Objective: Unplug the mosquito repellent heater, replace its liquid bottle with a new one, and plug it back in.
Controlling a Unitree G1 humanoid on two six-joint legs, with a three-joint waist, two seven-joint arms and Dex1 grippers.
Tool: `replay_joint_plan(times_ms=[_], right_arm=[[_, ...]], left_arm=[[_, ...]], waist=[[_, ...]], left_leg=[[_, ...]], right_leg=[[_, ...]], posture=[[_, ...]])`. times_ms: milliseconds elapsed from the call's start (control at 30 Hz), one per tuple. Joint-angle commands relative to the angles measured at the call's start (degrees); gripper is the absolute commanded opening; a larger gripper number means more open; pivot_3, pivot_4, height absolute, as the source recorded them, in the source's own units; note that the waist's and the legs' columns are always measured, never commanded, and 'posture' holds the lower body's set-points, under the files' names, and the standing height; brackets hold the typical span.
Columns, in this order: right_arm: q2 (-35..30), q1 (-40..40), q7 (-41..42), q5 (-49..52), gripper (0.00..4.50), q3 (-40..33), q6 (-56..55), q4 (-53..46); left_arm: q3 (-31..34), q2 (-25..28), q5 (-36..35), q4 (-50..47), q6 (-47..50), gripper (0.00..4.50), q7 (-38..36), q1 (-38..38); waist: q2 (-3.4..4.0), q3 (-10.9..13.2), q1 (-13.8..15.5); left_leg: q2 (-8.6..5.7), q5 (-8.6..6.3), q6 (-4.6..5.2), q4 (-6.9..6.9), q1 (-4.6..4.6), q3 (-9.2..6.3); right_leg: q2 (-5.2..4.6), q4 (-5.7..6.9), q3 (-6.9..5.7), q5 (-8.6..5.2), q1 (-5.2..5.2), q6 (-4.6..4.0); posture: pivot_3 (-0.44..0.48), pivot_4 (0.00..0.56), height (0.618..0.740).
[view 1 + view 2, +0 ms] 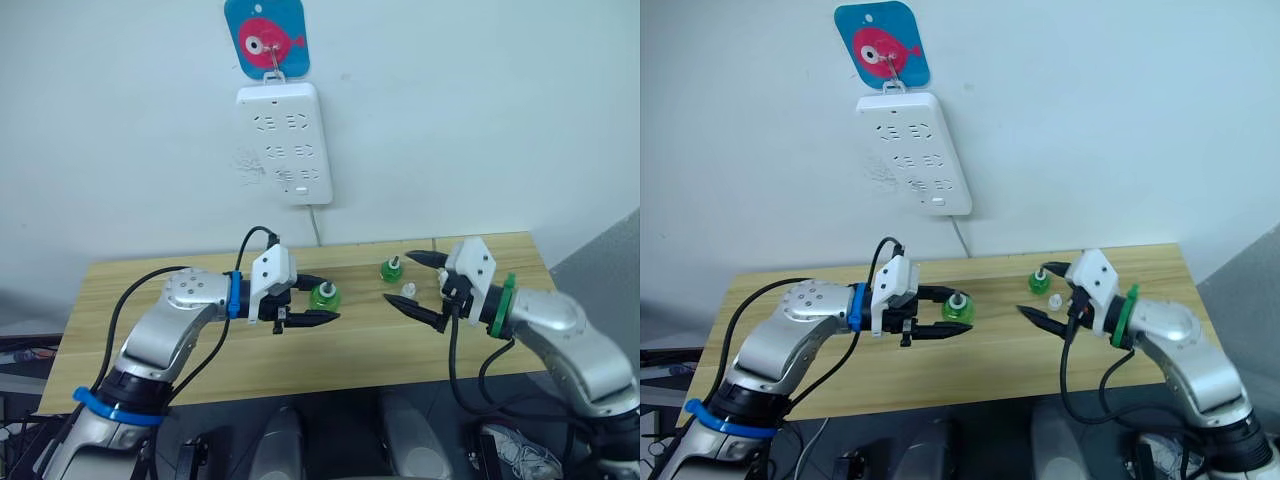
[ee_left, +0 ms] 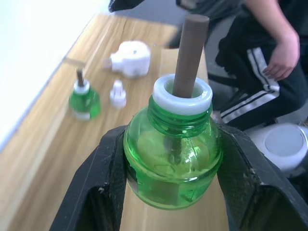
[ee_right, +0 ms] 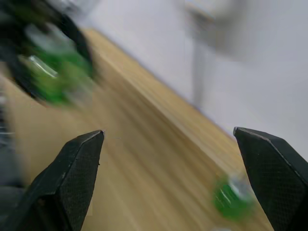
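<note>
My left gripper (image 1: 326, 300) is shut on a green liquid bottle (image 2: 172, 154) with a white neck and a brown wick, holding it upright over the middle of the wooden table (image 1: 200, 350). A second green bottle (image 1: 390, 270) stands further right with a small white cap (image 1: 408, 291) beside it. The white mosquito repellent heater (image 2: 130, 57) lies on the table beyond them in the left wrist view. My right gripper (image 1: 398, 278) is open, its fingers (image 3: 72, 178) spread wide near that second bottle (image 3: 231, 199) and holding nothing.
A white power strip (image 1: 283, 140) hangs on the wall under a blue fish hook (image 1: 266, 38), and its cable drops behind the table. A seated person (image 2: 269, 53) is off the table's right end.
</note>
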Motion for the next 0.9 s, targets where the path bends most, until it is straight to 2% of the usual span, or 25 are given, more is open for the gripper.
replay_joint_plan(times_ms=[33,200,433,567,800,833,900], right_arm=[[-1.5,-4.84,3.63,4.68,4.5,2.72,6.45,-3.28],[3.17,-10.92,2.45,5.2,4.5,5.17,8.58,-0.23],[7.21,-12.9,2.66,3.69,4.5,6.54,7.2,3.23],[7.17,-12.2,3.68,2.55,3.61,7.32,5.78,4.48],[6.52,-11.68,5.78,-0.16,1.04,8.48,2.77,5.52],[6.36,-11.78,6.12,-0.74,0.8,8.69,2.14,5.63],[6.51,-12.03,6.43,-1.38,0.8,8.78,1.46,5.9]], left_arm=[[-1.2,-1.28,0.21,1.73,-2.29,2.26,-1.99,-2.59],[-1.66,-3.88,0.47,3.93,-3.54,2.26,-2.07,-6.1],[-1.49,-4.64,0.28,3.5,-3.78,2.26,-2.34,-6.57],[-0.66,-4.8,-0.4,2.81,-3.77,2.26,-2.13,-6.37],[0.28,-5.42,-0.91,3.05,-3.9,2.26,-1.03,-6.48],[0.38,-5.56,-1.12,3.08,-3.7,2.26,-0.92,-6.48],[0.48,-5.77,-1.37,3.09,-3.64,2.26,-0.84,-6.42]], waist=[[-0.01,0.0,0.0],[-0.04,0.01,0.0],[-0.05,0.0,-0.21],[-0.05,0.0,-0.2],[-0.05,-0.01,-0.19],[-0.05,-0.01,-0.18],[-0.05,-0.01,-0.19]], left_leg=[[0.0,0.0,0.0,-0.01,-0.02,-0.01],[-0.04,0.0,0.0,-0.02,-0.15,-0.01],[-0.04,0.0,0.0,-0.06,-0.16,-0.05],[-0.05,0.0,-0.01,-0.06,-0.16,-0.05],[-0.05,0.01,-0.01,-0.06,-0.16,-0.04],[-0.05,0.01,-0.01,-0.06,-0.15,-0.05],[-0.05,0.01,-0.01,-0.06,-0.15,-0.04]], right_leg=[[0.0,-0.03,-0.03,0.0,0.0,0.0],[-0.08,-0.31,-0.08,0.0,0.0,0.0],[-0.11,-0.38,-0.13,0.01,-0.01,0.01],[-0.12,-0.37,-0.12,0.01,-0.01,0.01],[-0.11,-0.37,-0.13,0.01,-0.02,0.01],[-0.11,-0.37,-0.13,0.01,-0.02,0.01],[-0.11,-0.37,-0.13,0.01,-0.02,0.01]], posture=[[-0.197,0.273,0.734],[-0.198,0.256,0.734],[-0.186,0.241,0.734],[-0.178,0.236,0.734],[-0.171,0.229,0.734],[-0.171,0.229,0.734],[-0.172,0.229,0.734]])
